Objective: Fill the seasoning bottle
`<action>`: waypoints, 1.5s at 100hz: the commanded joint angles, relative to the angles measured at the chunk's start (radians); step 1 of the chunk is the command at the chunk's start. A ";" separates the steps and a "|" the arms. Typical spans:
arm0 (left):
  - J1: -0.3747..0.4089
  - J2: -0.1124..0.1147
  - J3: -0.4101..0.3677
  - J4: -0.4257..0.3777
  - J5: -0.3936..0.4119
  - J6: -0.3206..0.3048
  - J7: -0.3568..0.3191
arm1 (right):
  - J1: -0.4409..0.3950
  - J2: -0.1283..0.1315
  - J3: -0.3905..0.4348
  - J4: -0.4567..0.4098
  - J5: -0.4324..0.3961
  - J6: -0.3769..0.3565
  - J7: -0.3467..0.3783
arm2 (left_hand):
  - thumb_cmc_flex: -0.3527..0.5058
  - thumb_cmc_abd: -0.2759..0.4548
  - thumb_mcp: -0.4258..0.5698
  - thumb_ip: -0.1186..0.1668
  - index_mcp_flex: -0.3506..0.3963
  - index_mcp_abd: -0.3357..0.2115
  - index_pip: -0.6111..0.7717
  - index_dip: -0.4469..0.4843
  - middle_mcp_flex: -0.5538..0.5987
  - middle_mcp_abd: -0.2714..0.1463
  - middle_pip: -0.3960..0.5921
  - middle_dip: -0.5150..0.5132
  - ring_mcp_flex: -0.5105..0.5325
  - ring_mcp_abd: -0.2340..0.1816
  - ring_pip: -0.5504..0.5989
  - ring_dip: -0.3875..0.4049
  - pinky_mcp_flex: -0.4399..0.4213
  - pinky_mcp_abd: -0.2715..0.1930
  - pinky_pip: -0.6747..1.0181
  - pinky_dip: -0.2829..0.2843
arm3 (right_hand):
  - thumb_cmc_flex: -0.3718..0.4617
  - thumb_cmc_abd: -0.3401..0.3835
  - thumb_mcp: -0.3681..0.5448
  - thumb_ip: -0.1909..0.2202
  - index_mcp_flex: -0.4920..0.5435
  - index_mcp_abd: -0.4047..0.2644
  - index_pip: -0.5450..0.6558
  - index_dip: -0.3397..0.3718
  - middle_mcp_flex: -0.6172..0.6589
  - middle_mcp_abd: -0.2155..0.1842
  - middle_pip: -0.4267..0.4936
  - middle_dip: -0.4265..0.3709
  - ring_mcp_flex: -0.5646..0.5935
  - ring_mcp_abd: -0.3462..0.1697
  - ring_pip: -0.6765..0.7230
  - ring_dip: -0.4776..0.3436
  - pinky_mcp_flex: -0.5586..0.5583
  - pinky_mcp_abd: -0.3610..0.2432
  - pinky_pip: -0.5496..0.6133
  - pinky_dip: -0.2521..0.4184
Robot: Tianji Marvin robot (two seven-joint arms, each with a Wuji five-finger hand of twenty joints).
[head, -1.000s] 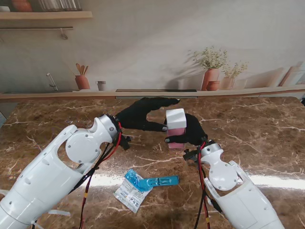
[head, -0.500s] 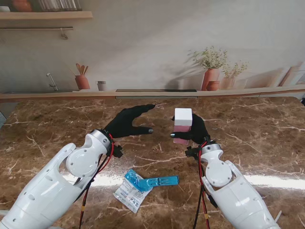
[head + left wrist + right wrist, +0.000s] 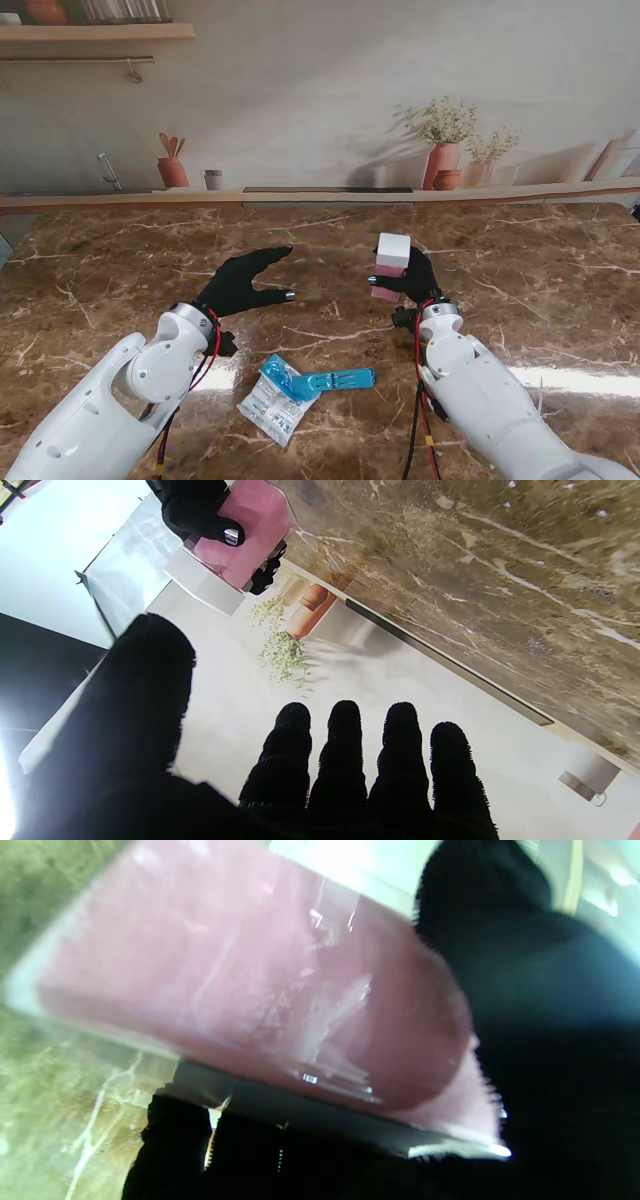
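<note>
The seasoning bottle [image 3: 389,266] is a square clear jar with pink contents and a white lid. My right hand [image 3: 408,277] is shut on it and holds it upright above the table, right of centre. The right wrist view is filled by the pink bottle [image 3: 260,1005] against my black fingers [image 3: 540,1005]. My left hand [image 3: 243,282] is open, fingers spread and holding nothing, well to the left of the bottle. The left wrist view shows its fingers [image 3: 345,765] apart, with the bottle [image 3: 240,535] held in the distance.
A blue and white refill pouch [image 3: 282,396] lies flat on the marble table [image 3: 560,300] nearer to me, between my arms, with a blue strip [image 3: 340,380] beside it. Behind the table's far edge runs a ledge with potted plants [image 3: 445,150].
My left hand has let go of the bottle's lid area and drawn back leftward, toward me. My right hand has shifted the bottle slightly right and lowered it.
</note>
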 commanded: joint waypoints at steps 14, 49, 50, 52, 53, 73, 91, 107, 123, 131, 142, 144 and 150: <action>-0.009 0.000 0.010 0.018 -0.007 0.017 0.003 | 0.055 -0.046 -0.004 0.114 0.010 -0.033 0.029 | 0.012 0.037 -0.029 0.027 0.015 -0.004 0.425 -0.011 -0.013 -0.003 -0.026 -0.012 -0.039 -0.036 -0.027 -0.016 -0.006 -0.041 -0.016 -0.013 | 0.097 0.181 0.239 0.175 -0.007 -0.126 0.007 0.049 -0.052 -0.093 0.055 -0.104 -0.003 -0.075 0.049 -0.073 -0.022 -0.027 -0.032 0.017; -0.021 0.004 0.016 0.025 0.008 0.019 -0.011 | 0.110 -0.078 0.019 0.251 0.003 -0.058 0.069 | 0.018 0.049 -0.034 0.026 0.015 -0.003 0.427 -0.010 -0.019 -0.007 -0.024 -0.014 -0.042 -0.041 -0.029 -0.018 -0.007 -0.045 -0.019 -0.007 | 0.021 0.157 0.220 0.163 -0.148 -0.059 -0.027 0.078 -0.218 -0.072 0.048 -0.128 -0.152 -0.064 -0.003 -0.131 -0.124 -0.044 -0.146 -0.008; -0.021 0.004 0.015 0.025 0.008 0.020 -0.010 | 0.110 -0.078 0.019 0.251 0.003 -0.058 0.070 | 0.018 0.050 -0.034 0.026 0.015 -0.002 0.427 -0.010 -0.019 -0.007 -0.024 -0.014 -0.042 -0.041 -0.029 -0.018 -0.007 -0.045 -0.019 -0.007 | 0.018 0.156 0.219 0.162 -0.153 -0.055 -0.030 0.077 -0.224 -0.071 0.046 -0.129 -0.158 -0.064 -0.006 -0.133 -0.128 -0.044 -0.150 -0.008; -0.020 0.004 0.015 0.024 0.009 0.020 -0.009 | 0.109 -0.077 0.019 0.250 0.003 -0.056 0.072 | 0.018 0.051 -0.035 0.026 0.014 -0.003 0.426 -0.010 -0.019 -0.008 -0.024 -0.014 -0.042 -0.042 -0.029 -0.018 -0.007 -0.045 -0.020 -0.007 | 0.008 0.154 0.218 0.160 -0.162 -0.046 -0.040 0.077 -0.237 -0.068 0.042 -0.136 -0.173 -0.062 -0.016 -0.142 -0.139 -0.046 -0.165 -0.009; -0.020 0.004 0.015 0.024 0.009 0.021 -0.009 | 0.109 -0.076 0.018 0.248 0.003 -0.055 0.073 | 0.019 0.050 -0.035 0.026 0.014 -0.003 0.426 -0.010 -0.019 -0.008 -0.024 -0.015 -0.043 -0.042 -0.029 -0.019 -0.006 -0.045 -0.020 -0.007 | 0.004 0.154 0.217 0.160 -0.166 -0.042 -0.043 0.077 -0.242 -0.067 0.040 -0.138 -0.180 -0.061 -0.019 -0.145 -0.145 -0.045 -0.170 -0.010; -0.008 0.006 0.006 0.012 0.013 0.019 -0.014 | 0.090 -0.055 0.013 0.214 0.008 -0.014 0.101 | 0.015 0.055 -0.045 0.026 0.014 -0.005 0.424 -0.011 -0.018 -0.008 -0.025 -0.016 -0.042 -0.044 -0.030 -0.020 -0.007 -0.041 -0.023 -0.004 | -0.070 0.156 0.196 0.153 -0.254 0.056 -0.207 0.000 -0.331 -0.045 -0.007 -0.206 -0.249 -0.055 -0.068 -0.192 -0.185 -0.049 -0.229 0.019; -0.006 0.006 0.006 0.013 0.017 0.009 -0.010 | 0.079 -0.040 0.017 0.200 0.011 0.020 0.136 | 0.017 0.054 -0.050 0.028 0.013 -0.004 0.421 -0.012 -0.018 -0.007 -0.027 -0.017 -0.043 -0.043 -0.031 -0.022 -0.007 -0.041 -0.022 0.002 | -0.131 0.141 0.182 0.142 -0.323 0.128 -0.336 -0.077 -0.409 -0.007 -0.085 -0.281 -0.317 -0.038 -0.157 -0.251 -0.232 -0.054 -0.301 0.026; -0.003 0.005 0.009 0.014 0.016 0.004 -0.003 | 0.056 -0.017 0.019 0.158 0.016 0.055 0.166 | 0.017 0.053 -0.054 0.028 0.011 -0.003 0.419 -0.012 -0.019 -0.006 -0.028 -0.017 -0.044 -0.043 -0.032 -0.022 -0.008 -0.042 -0.023 0.005 | -0.199 0.122 0.179 0.125 -0.448 0.232 -0.506 -0.184 -0.523 0.059 -0.215 -0.405 -0.416 -0.007 -0.313 -0.367 -0.285 -0.080 -0.419 -0.010; -0.001 0.004 0.010 0.017 0.014 -0.005 0.003 | 0.019 0.017 0.027 0.073 0.015 0.102 0.192 | 0.014 0.051 -0.059 0.029 0.009 0.003 0.415 -0.014 -0.024 -0.007 -0.030 -0.017 -0.049 -0.042 -0.033 -0.023 -0.009 -0.042 -0.029 0.004 | -0.263 0.109 0.190 0.110 -0.547 0.293 -0.556 -0.206 -0.600 0.116 -0.303 -0.512 -0.476 0.010 -0.417 -0.458 -0.317 -0.109 -0.508 -0.057; 0.000 0.003 0.008 0.019 0.011 -0.009 0.004 | -0.011 0.041 0.040 0.007 0.011 0.133 0.211 | 0.011 0.051 -0.064 0.029 0.008 0.007 0.411 -0.015 -0.028 -0.006 -0.032 -0.018 -0.052 -0.042 -0.035 -0.024 -0.011 -0.046 -0.037 0.002 | -0.285 0.110 0.194 0.105 -0.571 0.307 -0.559 -0.207 -0.620 0.140 -0.331 -0.560 -0.509 0.016 -0.453 -0.494 -0.338 -0.120 -0.541 -0.078; 0.003 0.002 0.007 0.022 0.005 -0.018 0.009 | -0.052 0.082 0.061 -0.075 -0.042 0.163 0.233 | 0.011 0.048 -0.074 0.032 0.016 0.030 0.395 -0.027 -0.032 -0.008 -0.035 -0.022 -0.058 -0.047 -0.039 -0.028 -0.008 -0.059 -0.067 -0.010 | -0.319 0.118 0.192 0.102 -0.581 0.319 -0.557 -0.209 -0.629 0.158 -0.350 -0.603 -0.525 0.023 -0.478 -0.524 -0.342 -0.122 -0.560 -0.094; 0.003 0.002 0.007 0.023 0.003 -0.021 0.010 | -0.060 0.090 0.067 -0.092 -0.052 0.170 0.242 | 0.011 0.048 -0.077 0.032 0.019 0.036 0.389 -0.032 -0.032 -0.008 -0.039 -0.026 -0.060 -0.048 -0.042 -0.031 -0.005 -0.063 -0.077 -0.015 | -0.322 0.117 0.193 0.101 -0.582 0.321 -0.558 -0.211 -0.629 0.159 -0.355 -0.613 -0.525 0.023 -0.484 -0.530 -0.342 -0.123 -0.562 -0.097; 0.004 0.001 0.007 0.025 -0.003 -0.027 0.011 | -0.081 0.111 0.081 -0.130 -0.104 0.188 0.248 | 0.012 0.043 -0.083 0.034 0.027 0.052 0.372 -0.046 -0.034 -0.010 -0.045 -0.037 -0.062 -0.052 -0.048 -0.041 -0.002 -0.071 -0.096 -0.026 | -0.338 0.125 0.194 0.100 -0.585 0.330 -0.561 -0.217 -0.629 0.169 -0.365 -0.636 -0.530 0.025 -0.495 -0.543 -0.344 -0.124 -0.566 -0.103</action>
